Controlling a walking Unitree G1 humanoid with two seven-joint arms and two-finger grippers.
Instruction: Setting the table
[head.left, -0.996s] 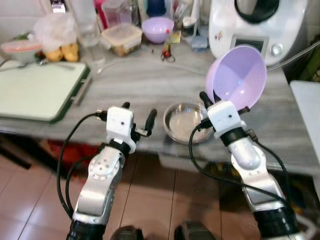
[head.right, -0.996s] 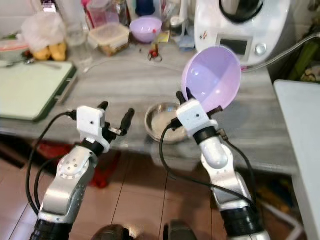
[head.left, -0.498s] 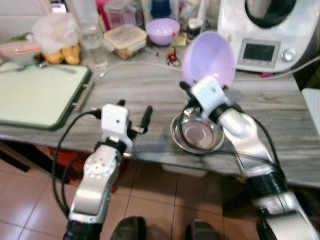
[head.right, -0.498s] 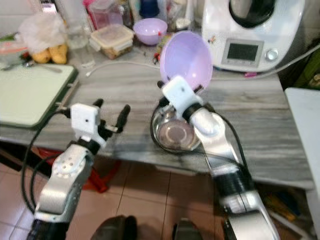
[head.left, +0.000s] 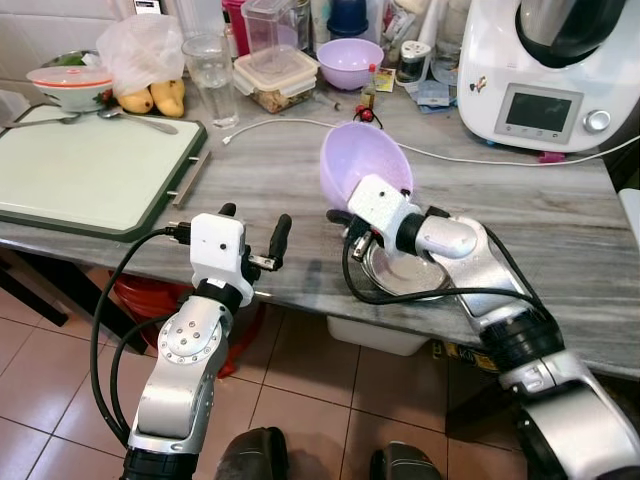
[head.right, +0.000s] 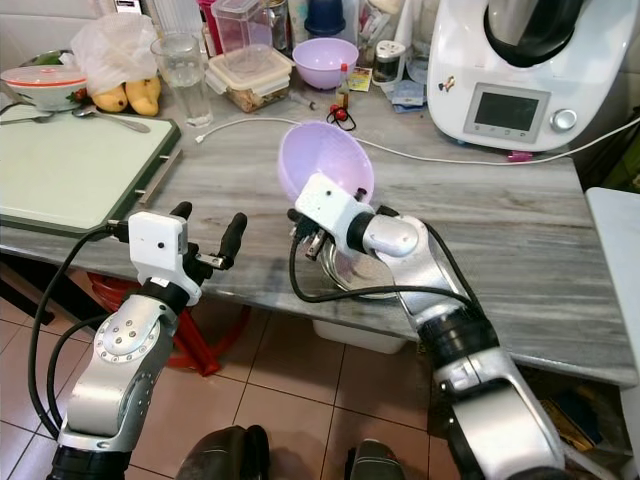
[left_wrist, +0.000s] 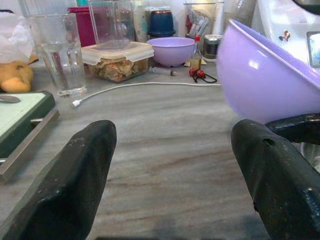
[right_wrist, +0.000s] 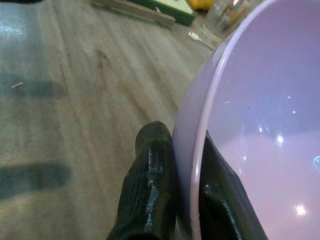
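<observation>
- My right gripper (head.right: 318, 232) pinched the lilac plastic bowl (head.right: 325, 167) by its rim, tilted behind the steel bowl (head.right: 362, 272) near the counter (head.right: 520, 210) edge
- It looked light, stiff and slick; I judged a rim pinch best
- My left gripper (head.left: 250, 224) hung spread and empty

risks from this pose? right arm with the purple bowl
1. The right end effector pinches the tilted purple bowl only at its rim; it may slip or swing.
2. The bowl hangs just behind the steel bowl, which sits at the counter's front edge; a bump might push it off.
3. The white cable lies across the counter behind; placing the bowl there could snag it.
</observation>
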